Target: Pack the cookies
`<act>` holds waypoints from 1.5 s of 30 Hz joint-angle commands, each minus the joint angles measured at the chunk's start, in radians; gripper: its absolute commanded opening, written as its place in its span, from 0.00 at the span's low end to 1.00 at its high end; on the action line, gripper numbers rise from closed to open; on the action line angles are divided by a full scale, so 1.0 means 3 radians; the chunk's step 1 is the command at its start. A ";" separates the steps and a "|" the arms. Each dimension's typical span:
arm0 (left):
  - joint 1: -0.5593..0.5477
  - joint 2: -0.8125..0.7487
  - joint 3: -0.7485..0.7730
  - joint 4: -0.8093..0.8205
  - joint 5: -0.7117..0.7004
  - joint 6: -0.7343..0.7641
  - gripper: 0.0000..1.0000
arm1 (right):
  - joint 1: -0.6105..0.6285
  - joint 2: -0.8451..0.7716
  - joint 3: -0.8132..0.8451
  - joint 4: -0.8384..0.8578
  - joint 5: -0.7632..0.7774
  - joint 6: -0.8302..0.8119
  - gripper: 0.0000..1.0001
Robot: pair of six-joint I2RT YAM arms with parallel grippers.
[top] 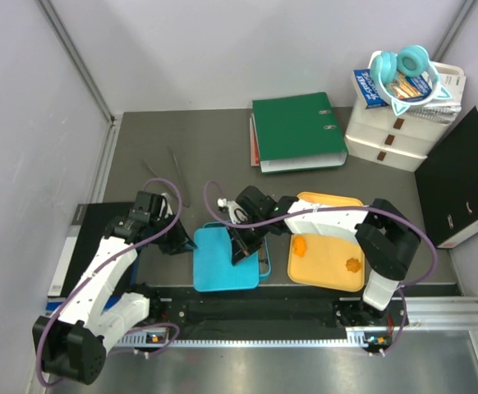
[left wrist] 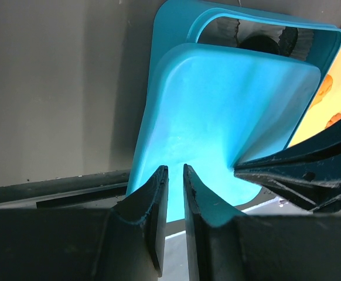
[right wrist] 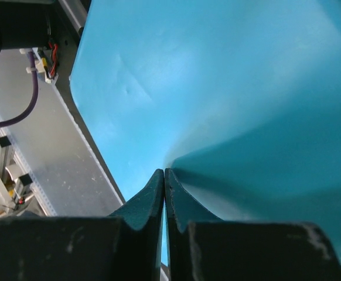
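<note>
1. Right wrist: right pincer (right wrist: 164, 174) pinched tight on blue lid (right wrist: 217, 88).
2. Left pincer (left wrist: 171, 171) slightly parted at lid's left edge; I can't tell if it grips.
3. Cookies (top: 301, 244) on yellow tray (top: 325, 264), right of lid.

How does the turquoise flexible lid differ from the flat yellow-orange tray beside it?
The turquoise lid is pinched by the right gripper and creased there; the yellow-orange tray lies flat with no gripper on it. The tray carries two orange cookies; the lid carries nothing. Both are rounded rectangles.
</note>
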 commanded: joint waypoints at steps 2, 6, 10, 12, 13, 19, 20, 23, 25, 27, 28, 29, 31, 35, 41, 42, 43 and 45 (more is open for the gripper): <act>-0.0012 -0.0008 -0.0028 0.0111 0.0045 -0.0033 0.22 | -0.0166 -0.0035 0.0084 -0.0102 0.0352 -0.0026 0.01; -0.0012 -0.0013 -0.0058 0.0121 0.0065 -0.0043 0.22 | -0.0243 -0.0071 0.0084 -0.0148 0.0429 -0.0041 0.01; -0.0012 0.0013 -0.0105 0.0146 0.0091 -0.0054 0.22 | -0.0294 -0.0117 0.0095 -0.0189 0.0552 -0.0041 0.02; -0.0012 0.0023 -0.0130 0.0157 0.0106 -0.0059 0.22 | -0.0319 -0.0132 0.0095 -0.0189 0.0567 -0.0041 0.02; -0.0017 0.0033 -0.0135 0.0157 0.0106 -0.0059 0.21 | -0.0320 -0.0137 0.0090 -0.0199 0.0588 -0.0036 0.02; -0.0017 0.0125 -0.0186 0.0187 0.0101 -0.0054 0.21 | -0.0330 -0.0239 0.0003 -0.0250 0.0710 -0.0005 0.02; -0.0018 0.0141 -0.0197 0.0223 0.0111 -0.0059 0.22 | -0.0330 -0.0260 -0.0018 -0.0250 0.0716 0.0000 0.02; -0.0023 0.0182 -0.0192 0.0279 0.0091 -0.0069 0.21 | -0.0345 -0.0367 -0.0105 -0.0194 0.0721 0.0005 0.02; -0.0023 0.0172 -0.0166 0.0290 0.0050 -0.0079 0.21 | -0.0345 -0.0413 -0.0100 -0.0204 0.0726 -0.0010 0.02; -0.0023 0.0080 -0.0074 0.0264 -0.0031 -0.0125 0.21 | -0.0340 -0.0459 -0.0089 -0.0199 0.0711 -0.0010 0.02; -0.0028 0.0034 -0.0039 0.0264 -0.0077 -0.0140 0.21 | -0.0340 -0.0470 -0.0079 -0.0184 0.0695 -0.0020 0.02; -0.0023 -0.0017 0.0038 0.0259 -0.0169 -0.0176 0.21 | -0.0340 -0.0470 -0.0069 -0.0184 0.0685 -0.0015 0.02; -0.0023 -0.0130 0.0110 0.0279 -0.0200 -0.0197 0.21 | -0.0340 -0.0475 -0.0044 -0.0189 0.0660 -0.0031 0.02; -0.0023 -0.0171 0.0294 0.0203 -0.0251 -0.0263 0.21 | -0.0345 -0.0500 -0.0043 -0.0158 0.0578 -0.0031 0.03; -0.0023 -0.0340 0.0269 0.0279 -0.0385 -0.0375 0.22 | -0.0340 -0.0480 -0.0038 -0.0133 0.0537 -0.0056 0.03; -0.0023 -0.0315 0.0213 0.0350 -0.0147 -0.0391 0.22 | -0.0340 -0.0480 -0.0033 -0.0133 0.0527 -0.0056 0.03; -0.0028 -0.0269 0.0086 0.0508 -0.0008 -0.0411 0.22 | -0.0340 -0.0475 -0.0033 -0.0138 0.0521 -0.0051 0.04; -0.0033 -0.0090 -0.0038 0.0647 0.0349 -0.0493 0.22 | -0.0340 -0.0480 -0.0018 -0.0138 0.0516 -0.0056 0.08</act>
